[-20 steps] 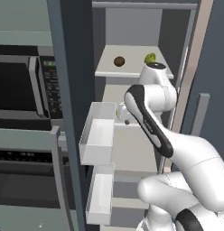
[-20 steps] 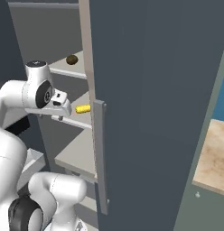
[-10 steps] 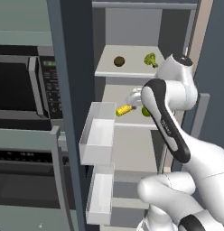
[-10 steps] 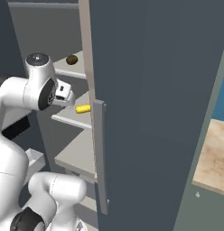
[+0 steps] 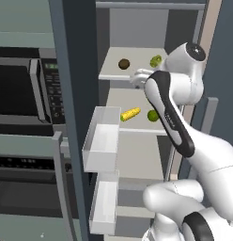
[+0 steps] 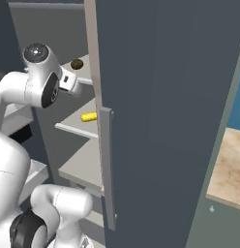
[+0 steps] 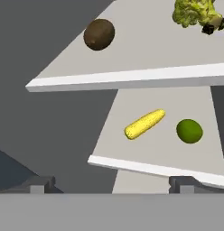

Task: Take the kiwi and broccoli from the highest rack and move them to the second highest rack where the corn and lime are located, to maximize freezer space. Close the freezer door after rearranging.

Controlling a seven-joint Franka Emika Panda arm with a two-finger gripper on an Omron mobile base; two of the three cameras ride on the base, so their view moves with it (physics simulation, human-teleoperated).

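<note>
1. On the highest rack [image 5: 132, 74] you see the kiwi [image 5: 124, 63] at the left and the broccoli [image 5: 156, 60] at the right, both untouched.
2. On the second highest rack [image 5: 137, 128] the corn [image 5: 130, 114] lies beside the lime [image 5: 152, 115], with free room around them.
3. In the last second the arm has swung up from the level of the lower rack; the gripper [image 5: 137, 79] is now at the front edge of the highest rack.
4. The claw is spread wide and holds nothing.
5. This means, I judge, that you are starting the next pick; the kiwi is the nearer one.
6. The freezer door [image 6: 160, 111] stands open, so closing comes last.
</note>
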